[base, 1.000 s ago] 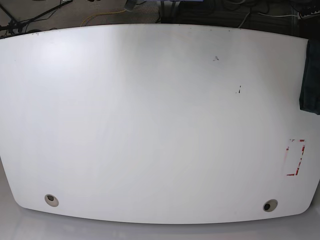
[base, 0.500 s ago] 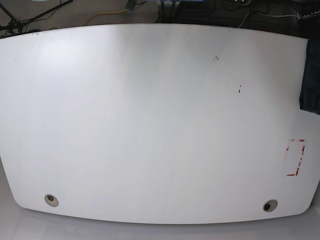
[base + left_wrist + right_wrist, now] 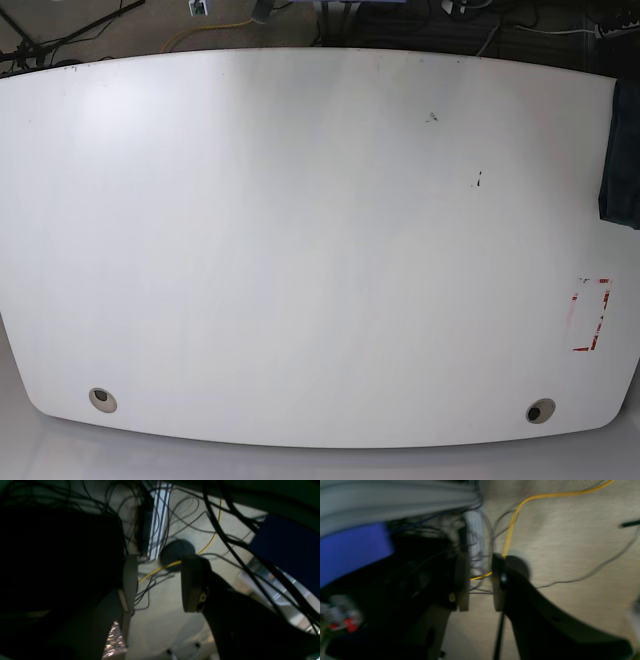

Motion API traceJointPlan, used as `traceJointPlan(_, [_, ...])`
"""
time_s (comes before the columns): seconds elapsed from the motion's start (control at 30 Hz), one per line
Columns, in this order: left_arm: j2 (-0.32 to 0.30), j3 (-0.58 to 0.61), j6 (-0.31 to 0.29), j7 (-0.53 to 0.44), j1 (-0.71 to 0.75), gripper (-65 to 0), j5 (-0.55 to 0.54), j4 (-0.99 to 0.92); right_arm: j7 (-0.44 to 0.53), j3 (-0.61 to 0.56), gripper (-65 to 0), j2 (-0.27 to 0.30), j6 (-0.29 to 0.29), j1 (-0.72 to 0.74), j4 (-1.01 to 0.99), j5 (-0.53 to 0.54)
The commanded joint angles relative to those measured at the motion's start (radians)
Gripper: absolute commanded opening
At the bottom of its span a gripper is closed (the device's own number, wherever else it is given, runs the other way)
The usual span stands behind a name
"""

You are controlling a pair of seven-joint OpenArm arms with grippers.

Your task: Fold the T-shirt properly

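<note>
The desk (image 3: 300,250) is a wide white top with rounded corners, seen from above in the base view, and only a narrow strip of the T-shirt (image 3: 623,155) shows, at the desk's right edge toward the far right corner, cut off by the border of that view. What shows of it is dark navy-teal cloth, plain and matte, with a fairly straight vertical side facing the desk's middle and a squared lower end; whether it is folded or bunched cannot be told from this sliver, and no sleeve, collar or print is visible. Nearer along the same right edge is a rectangle marked in red tape (image 3: 591,315). Two round cable holes sit near the front edge, one by the front left corner (image 3: 102,400) and one by the front right corner (image 3: 540,411), and a few small dark specks (image 3: 478,181) mark the surface right of centre. Neither arm appears over the desk. The left gripper (image 3: 160,583) looks down at a pale floor strewn with dark cables and a yellow cable (image 3: 175,563); its jaws stand well apart with nothing between them. The right gripper (image 3: 481,581), in a blurred wrist view over the same kind of floor, has its jaws parted by a narrower gap, also empty.
</note>
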Motion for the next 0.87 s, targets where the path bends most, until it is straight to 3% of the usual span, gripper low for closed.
traceJointPlan(0.0, [-0.005,-0.002,0.085,-0.014,-0.013,-39.4,-0.004,-0.026,0.01,0.001,-50.9,0.025,-0.032,0.022,-0.053,-0.033])
traceJointPlan(0.07, [-0.005,0.004,0.146,-0.014,-0.019,-39.4,-0.002,-0.028,0.01,0.001,-50.7,0.031,-0.063,0.061,-0.107,-0.054])
traceJointPlan(0.17, [-0.004,0.05,0.18,-0.014,-0.052,-39.4,-0.002,-0.034,0.01,0.001,-50.7,0.036,-0.095,0.119,-0.174,-0.067])
traceJointPlan(0.37, [-0.001,0.081,0.266,-0.014,-0.07,-39.4,-0.004,-0.035,0.01,0.0,-50.6,0.056,-0.1,0.159,-0.199,-0.067])
traceJointPlan(0.83, [-0.001,0.081,0.274,-0.014,-0.091,-39.3,-0.005,-0.035,0.01,0.0,-50.6,0.056,-0.1,0.179,-0.201,-0.068])
